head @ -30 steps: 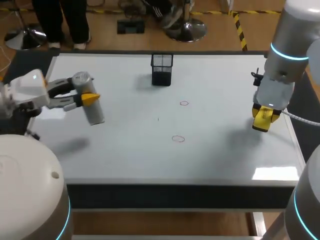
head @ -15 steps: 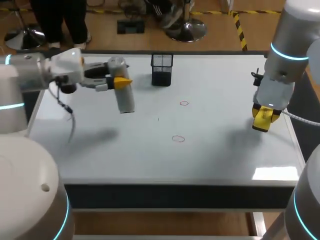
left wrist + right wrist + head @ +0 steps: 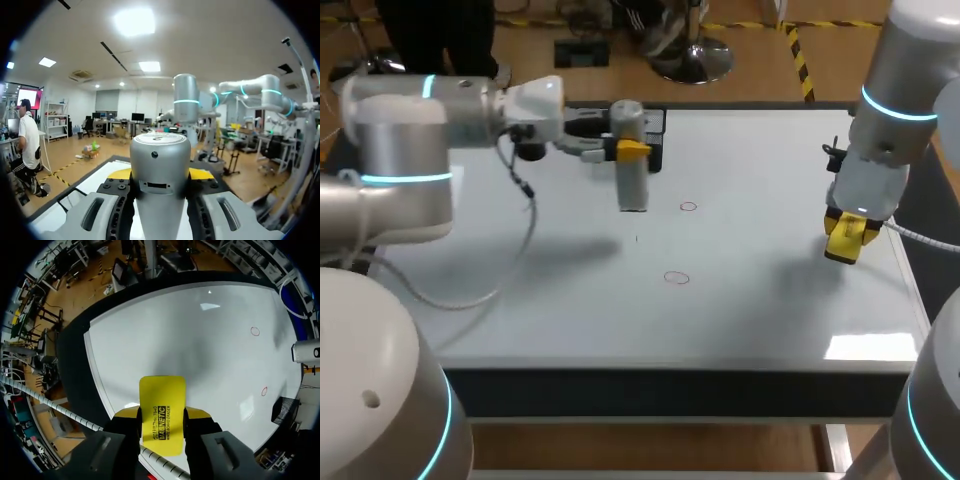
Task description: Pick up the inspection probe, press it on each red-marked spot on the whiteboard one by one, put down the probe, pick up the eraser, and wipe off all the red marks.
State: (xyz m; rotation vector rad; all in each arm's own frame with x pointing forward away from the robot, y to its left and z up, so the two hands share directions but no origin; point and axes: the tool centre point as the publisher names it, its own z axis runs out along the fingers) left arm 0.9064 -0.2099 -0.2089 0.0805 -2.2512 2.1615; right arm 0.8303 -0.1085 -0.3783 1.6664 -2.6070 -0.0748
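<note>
While my left gripper (image 3: 628,150) clamps the probe (image 3: 633,185) by the basket (image 3: 658,140), I'd press squarely on the nearest red ring (image 3: 689,207) (right gripper (image 3: 161,422) holds the eraser (image 3: 161,400)).

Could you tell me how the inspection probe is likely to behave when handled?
The inspection probe looks rigid and smooth, so it may slip in the left hand. A tall, narrow cylinder, it would probably tip or roll if released.

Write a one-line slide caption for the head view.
Left hand holds the grey probe upright above the whiteboard; right hand holds the yellow eraser.
</note>
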